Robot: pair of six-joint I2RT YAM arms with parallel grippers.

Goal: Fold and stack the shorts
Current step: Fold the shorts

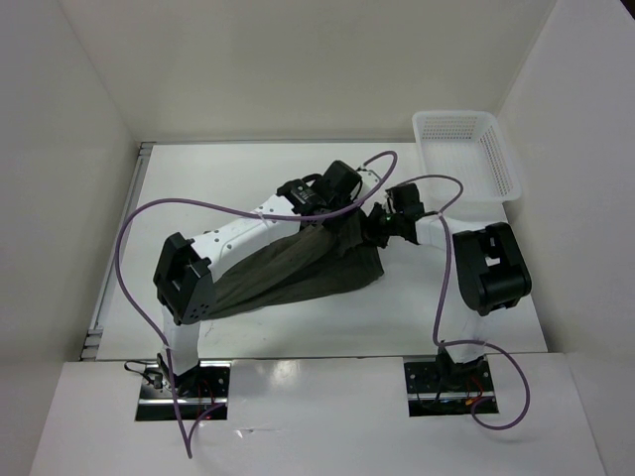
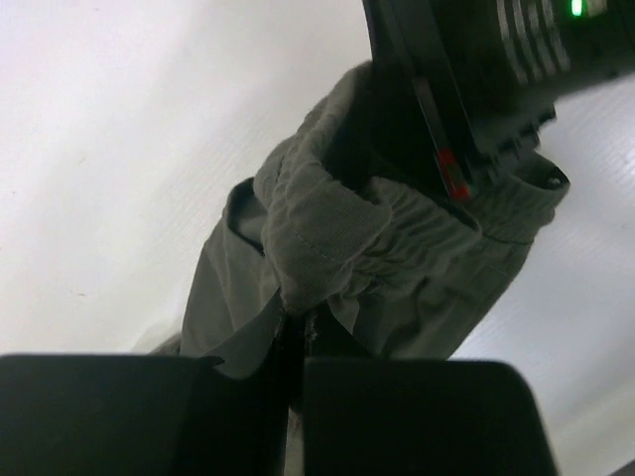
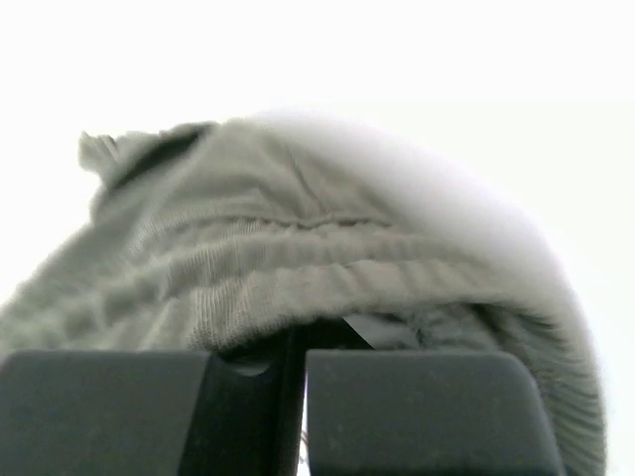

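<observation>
left gripper [image 2: 296, 335] and right gripper [image 3: 301, 342] are both clamping the shorts [image 1: 298, 270] at the waistband, lifting it off the table [image 1: 298, 332], legs trailing near-left. Fold is starting. Next move is probably calling for carrying the waistband over the legs, arms in sync.

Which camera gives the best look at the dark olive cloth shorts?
The top external view: it shows most of the dark olive cloth shorts stretched out. Both wrist views show only a bunched bit of their waistband, close up.

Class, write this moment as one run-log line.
left claw: shut on dark olive cloth shorts at waistband | right claw: shut on same waistband | rest: spread on white table
</observation>
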